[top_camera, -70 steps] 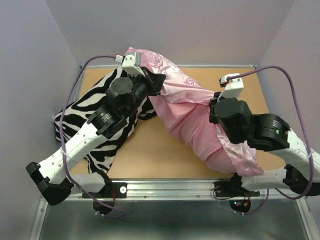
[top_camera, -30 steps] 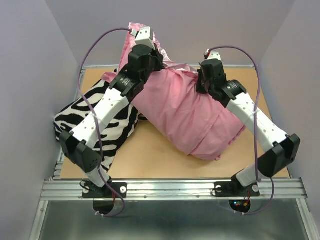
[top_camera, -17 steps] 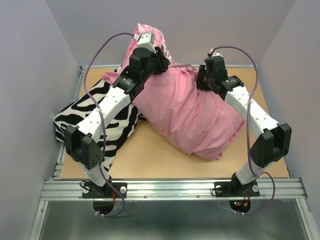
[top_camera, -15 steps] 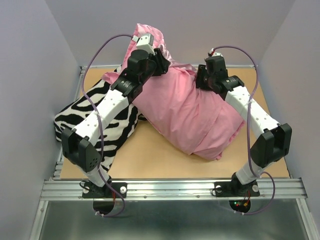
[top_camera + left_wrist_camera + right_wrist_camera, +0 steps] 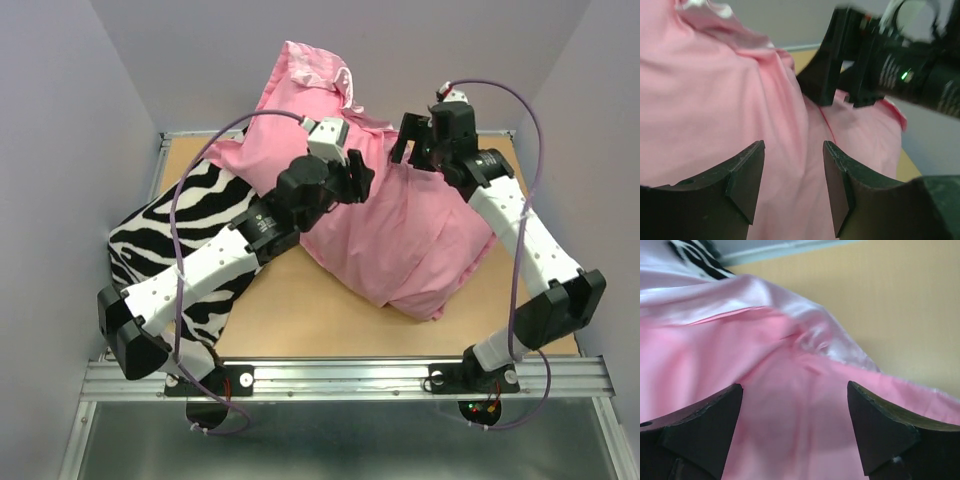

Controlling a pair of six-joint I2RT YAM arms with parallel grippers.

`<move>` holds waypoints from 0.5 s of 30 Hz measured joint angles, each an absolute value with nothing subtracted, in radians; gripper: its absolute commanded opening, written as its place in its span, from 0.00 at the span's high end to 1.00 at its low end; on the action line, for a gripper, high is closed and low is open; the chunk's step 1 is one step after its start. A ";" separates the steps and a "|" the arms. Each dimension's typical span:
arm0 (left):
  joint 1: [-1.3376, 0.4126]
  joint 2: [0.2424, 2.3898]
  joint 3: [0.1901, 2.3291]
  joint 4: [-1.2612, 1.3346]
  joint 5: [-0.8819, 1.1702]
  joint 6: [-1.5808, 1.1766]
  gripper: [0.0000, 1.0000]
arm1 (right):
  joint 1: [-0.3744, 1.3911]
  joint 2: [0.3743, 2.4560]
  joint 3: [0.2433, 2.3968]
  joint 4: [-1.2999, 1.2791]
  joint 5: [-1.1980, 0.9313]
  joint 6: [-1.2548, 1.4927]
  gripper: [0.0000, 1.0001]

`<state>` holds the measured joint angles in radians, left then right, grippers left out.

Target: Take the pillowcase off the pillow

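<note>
1. The pillowcase (image 5: 400,240) was a big pink lump across the middle and far side of the table (image 5: 300,310). One end was bunched up against the back wall (image 5: 420,50). No white showed anywhere, so I'd guess the pillow was fully inside it.
2. A zebra-striped pillow (image 5: 170,235) sat right up against its left side.
3. The left gripper (image 5: 792,167) hung just over the pink cloth with its jaws partly apart and nothing between them.
4. The right gripper (image 5: 792,420) was spread wide and also empty, above the far right part of the case. A shiny satin fold (image 5: 815,337) lay there next to bare table.
5. Handling-wise, my read was that the fabric was light, floppy and pretty slick on the satin side. The stuffing underneath looked bulky and squashy, not heavy. A pinch on a smooth, taut stretch would probably slip off, or grab the filling along with the cloth.
6. Best place to grab, I reckon, was a loose ridge or the glossy hem (image 5: 340,80) poking up at the back. That looked like free cloth with nothing behind it. Couldn't tell for sure which end was the open one, though.
7. One gripper pinning the bulk while the other pulled the hem seemed like the sensible way.
</note>
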<state>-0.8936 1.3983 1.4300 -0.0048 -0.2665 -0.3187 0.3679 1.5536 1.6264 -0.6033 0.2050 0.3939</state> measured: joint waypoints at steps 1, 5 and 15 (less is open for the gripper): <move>-0.919 1.392 1.404 -0.001 -0.286 -0.318 0.39 | 0.368 1.529 1.644 -0.611 0.212 0.396 0.08; -1.008 1.396 1.345 0.009 -0.338 -0.318 0.39 | 0.374 1.422 1.703 -0.622 0.232 0.402 0.08; -1.119 1.573 1.366 0.056 -0.387 -0.286 0.38 | 0.374 0.974 1.383 -0.635 0.324 0.467 0.08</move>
<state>-1.1187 1.5726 1.3663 0.0563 -0.3874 -0.2855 0.3744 0.9737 1.3827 -0.6350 0.3237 0.4667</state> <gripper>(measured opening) 0.615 0.921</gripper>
